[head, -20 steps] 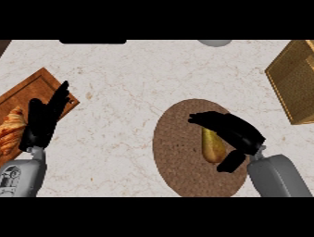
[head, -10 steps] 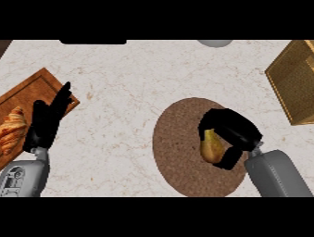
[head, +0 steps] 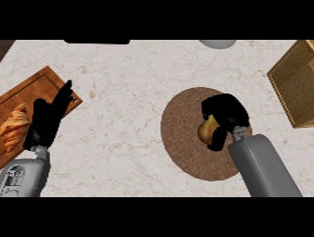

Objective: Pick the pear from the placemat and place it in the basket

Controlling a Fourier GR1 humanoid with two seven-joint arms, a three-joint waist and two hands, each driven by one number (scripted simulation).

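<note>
Pear (head: 205,131), yellow-brown, is mostly hidden: only part of its left side shows beneath the right hand (head: 225,115), whose black fingers and thumb are curled round it. Whether the fruit rests on the round brown placemat (head: 182,139) or is raised off it cannot be told from this steep view; it appears over the mat's far half, right of centre. The grey right forearm covers the mat's near right edge. Woven basket (head: 303,88), at the far right and well apart from the pear, is cut off by the view's right edge. Left hand (head: 47,121), open with straight fingers and holding nothing, shows at the left over the wooden cutting board (head: 40,85), which the left edge cuts off. Croissant (head: 14,129) lies on the board just left of that hand. At the far edge of the marble counter (head: 125,92), a dark flat object (head: 96,41) and a grey rounded object (head: 217,44) are cut off and cannot be identified.
</note>
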